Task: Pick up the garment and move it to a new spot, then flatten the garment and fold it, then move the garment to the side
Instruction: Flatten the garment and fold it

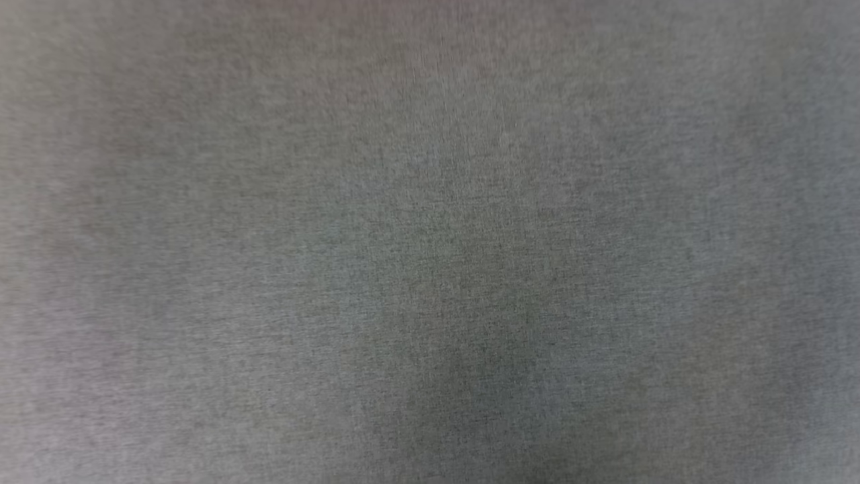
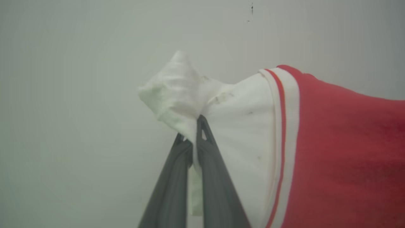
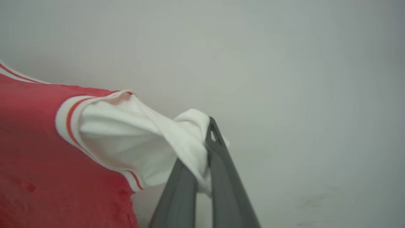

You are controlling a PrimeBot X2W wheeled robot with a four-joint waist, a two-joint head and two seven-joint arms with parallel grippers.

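The garment point(image 2: 341, 152) is a red jersey with white short sleeves edged in red-and-white striped trim. In the left wrist view my left gripper point(image 2: 193, 134) is shut on the bunched end of one white sleeve, the red body spreading off to the right. In the right wrist view my right gripper point(image 3: 202, 139) is shut on the other white sleeve, with the garment point(image 3: 38, 152) stretching away to the left. The shirt hangs lifted between the two grippers in front of a pale wall. Its lettering is hidden.
The head view looks down on a grey woven cloth surface point(image 1: 430, 242), slightly blurred. A plain pale wall point(image 2: 79, 95) stands behind the held shirt in both wrist views, with a small dark mark point(image 2: 252, 8) near its top.
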